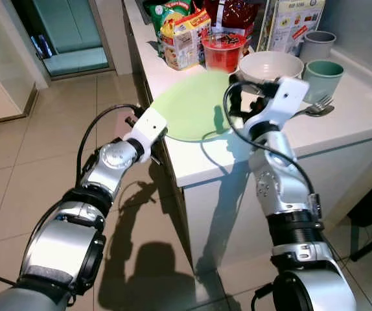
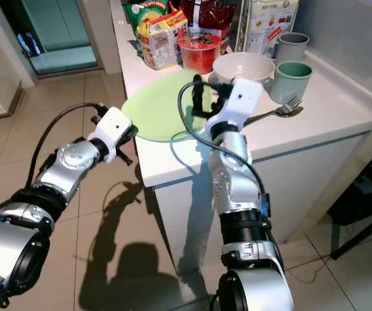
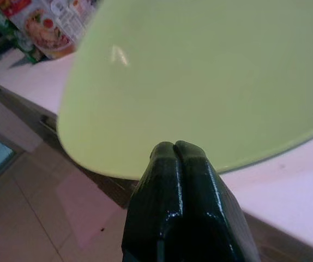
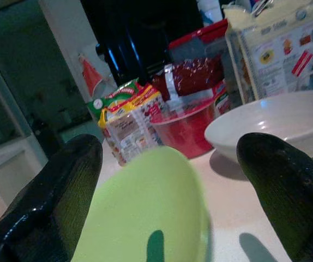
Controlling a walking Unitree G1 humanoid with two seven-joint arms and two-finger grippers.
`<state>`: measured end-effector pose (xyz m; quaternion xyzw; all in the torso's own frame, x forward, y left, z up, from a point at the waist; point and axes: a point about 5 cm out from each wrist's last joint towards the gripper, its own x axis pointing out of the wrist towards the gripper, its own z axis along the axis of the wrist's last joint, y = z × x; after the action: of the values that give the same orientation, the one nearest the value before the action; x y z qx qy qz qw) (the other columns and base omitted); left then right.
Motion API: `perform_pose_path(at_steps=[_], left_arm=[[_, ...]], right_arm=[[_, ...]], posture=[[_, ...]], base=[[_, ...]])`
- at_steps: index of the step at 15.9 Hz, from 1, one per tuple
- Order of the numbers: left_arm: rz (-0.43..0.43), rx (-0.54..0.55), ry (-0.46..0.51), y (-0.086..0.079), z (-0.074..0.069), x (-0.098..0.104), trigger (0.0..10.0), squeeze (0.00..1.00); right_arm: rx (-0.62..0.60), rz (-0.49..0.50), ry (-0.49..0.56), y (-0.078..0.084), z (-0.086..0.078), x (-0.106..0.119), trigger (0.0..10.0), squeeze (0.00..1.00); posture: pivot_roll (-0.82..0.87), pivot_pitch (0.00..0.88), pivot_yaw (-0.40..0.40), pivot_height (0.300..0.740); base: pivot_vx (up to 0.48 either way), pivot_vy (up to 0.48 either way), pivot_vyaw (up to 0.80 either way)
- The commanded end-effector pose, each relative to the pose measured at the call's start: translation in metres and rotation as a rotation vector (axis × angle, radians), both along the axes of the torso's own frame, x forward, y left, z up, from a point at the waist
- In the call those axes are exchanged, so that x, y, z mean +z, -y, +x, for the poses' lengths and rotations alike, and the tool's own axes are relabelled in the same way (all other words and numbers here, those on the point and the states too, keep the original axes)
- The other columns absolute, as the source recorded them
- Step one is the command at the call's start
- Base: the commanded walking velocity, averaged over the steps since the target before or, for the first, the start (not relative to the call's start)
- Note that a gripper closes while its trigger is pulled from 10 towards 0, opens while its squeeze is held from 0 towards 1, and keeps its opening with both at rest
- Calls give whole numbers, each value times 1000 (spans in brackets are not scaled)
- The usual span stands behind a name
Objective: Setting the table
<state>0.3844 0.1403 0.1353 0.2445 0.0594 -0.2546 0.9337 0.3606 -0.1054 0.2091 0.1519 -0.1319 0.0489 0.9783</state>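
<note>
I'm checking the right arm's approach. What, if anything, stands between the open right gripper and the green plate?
Nothing visible does. The right gripper hangs open just above the green plate. The white bowl sits beside the path, not across it.

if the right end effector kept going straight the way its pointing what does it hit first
Most likely the red container, past the far rim of the green plate it hovers over. The right end effector is open, and the white bowl sits just off that line. Depth is hard to judge.
</note>
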Motion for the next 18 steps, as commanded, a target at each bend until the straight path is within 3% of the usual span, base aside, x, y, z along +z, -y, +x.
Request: perform_pose_path(at_steps=[1,6,13,16,18], left_arm=[[32,17,-110,-4,-9,-26,10000,0],[57,7,-141,-3,-16,-38,10000,0],[65,5,-134,-5,-15,-36,10000,0],[65,1,-131,-4,-14,-35,10000,0],[64,-5,-127,-3,-14,-34,10000,0]], right_arm=[[10,-8,3,-3,-1,3,10000,0],[-4,15,-21,2,-3,4,10000,0],[-74,150,-224,22,5,-39,10000,0],[-37,136,-268,15,8,-53,10000,0],[34,92,-231,4,9,-49,10000,0]], posture=[[67,0,75,740],[66,0,74,740],[73,0,77,740],[76,0,77,740],[79,0,77,740]], base=[[0,0,0],[0,0,0],[0,0,0],[0,0,0],[0,0,0]])
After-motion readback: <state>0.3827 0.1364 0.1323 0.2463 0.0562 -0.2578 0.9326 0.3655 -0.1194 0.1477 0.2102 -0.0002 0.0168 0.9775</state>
